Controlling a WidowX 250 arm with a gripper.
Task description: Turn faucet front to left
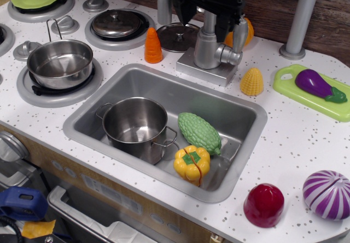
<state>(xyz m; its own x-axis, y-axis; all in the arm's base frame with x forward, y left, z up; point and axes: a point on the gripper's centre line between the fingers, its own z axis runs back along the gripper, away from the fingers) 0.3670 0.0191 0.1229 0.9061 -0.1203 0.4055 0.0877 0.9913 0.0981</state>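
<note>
The silver-grey faucet [208, 48] stands on its square base plate [203, 72] behind the sink. Its lever handle [232, 55] sticks out to the right. Its curved spout tube [163, 2] rises from the middle of the body, and the spout's end hangs down at the left from the top of the view. My black gripper [210, 14] hangs just above the faucet body. Its fingers [240, 28] stand apart on either side of the upright tube and hold nothing.
The grey sink [249, 123] holds a steel pot [135, 125], a green gourd [199, 132] and a yellow pepper [192, 163]. An orange carrot [153, 46], a pot lid [178, 36] and toy corn [252, 82] flank the faucet. A plain grey pole [298, 18] stands right of it, beside a cutting board [284, 84] with an eggplant [317, 85].
</note>
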